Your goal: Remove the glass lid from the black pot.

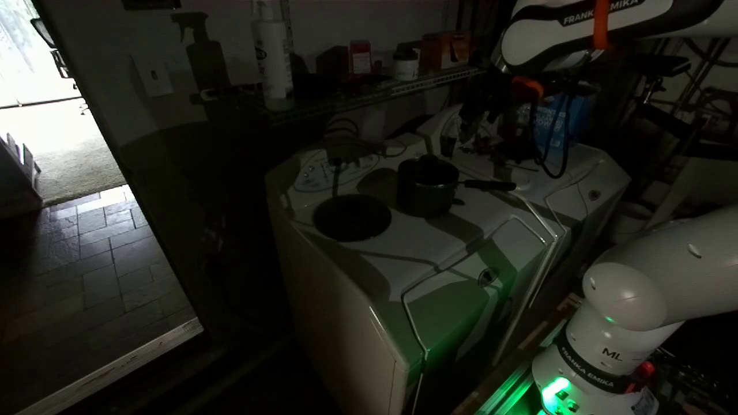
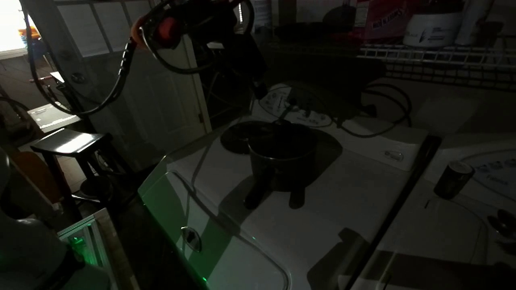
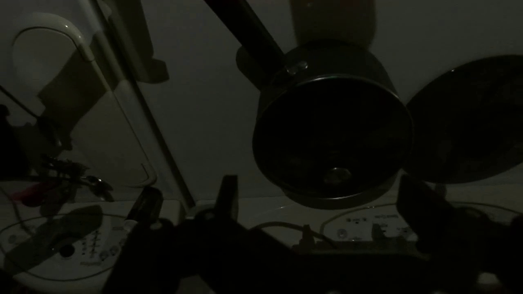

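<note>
The black pot (image 1: 426, 199) stands upright on a white washer-like machine top, seen in both exterior views (image 2: 282, 171) and the wrist view (image 3: 339, 61). The dark glass lid (image 1: 429, 168) rests on it. Its surface is hard to make out in the dim light; a shiny spot, likely its knob (image 3: 337, 175), shows in the wrist view. The pot's long black handle (image 1: 490, 185) sticks out from one side. My gripper (image 3: 316, 179) is open and empty, its fingers spread wide. It hangs above the pot's height, apart from it, in both exterior views (image 1: 470, 124) (image 2: 260, 90).
A flat round dark dish (image 1: 351, 219) lies close beside the pot. A wire shelf (image 1: 369, 92) with bottles and boxes runs above the machine's back. A small dark cylinder (image 2: 454, 179) and metal items (image 3: 77, 173) lie on the neighbouring machine, with a blue box (image 1: 556, 124).
</note>
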Controlling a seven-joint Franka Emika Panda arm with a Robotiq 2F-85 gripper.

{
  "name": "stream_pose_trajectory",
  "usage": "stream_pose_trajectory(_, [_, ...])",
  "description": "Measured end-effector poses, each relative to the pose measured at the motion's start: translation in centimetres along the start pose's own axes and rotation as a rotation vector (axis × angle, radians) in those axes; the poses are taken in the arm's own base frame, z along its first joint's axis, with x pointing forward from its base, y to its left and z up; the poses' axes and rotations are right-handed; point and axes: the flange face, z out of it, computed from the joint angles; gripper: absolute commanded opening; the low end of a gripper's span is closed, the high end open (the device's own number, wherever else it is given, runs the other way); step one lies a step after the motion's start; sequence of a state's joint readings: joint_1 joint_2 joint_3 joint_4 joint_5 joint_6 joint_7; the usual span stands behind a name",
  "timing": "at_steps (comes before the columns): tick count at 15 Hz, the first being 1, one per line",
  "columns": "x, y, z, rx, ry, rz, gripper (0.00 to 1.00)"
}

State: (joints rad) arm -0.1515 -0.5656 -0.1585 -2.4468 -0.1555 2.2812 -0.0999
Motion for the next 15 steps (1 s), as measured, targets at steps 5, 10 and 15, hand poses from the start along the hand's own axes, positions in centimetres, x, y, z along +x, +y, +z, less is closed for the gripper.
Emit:
stream_pose_trajectory(5, [2.1, -1.0, 0.2, -0.008, -0.015, -0.005, 1.0])
stream_pose_trajectory(10, [4.4, -2.3, 1.3, 0.0, -0.085, -0.008, 1.0])
stream_pose_trajectory(15, [6.6, -2.8, 2.9, -0.005, -0.134, -0.007, 1.0])
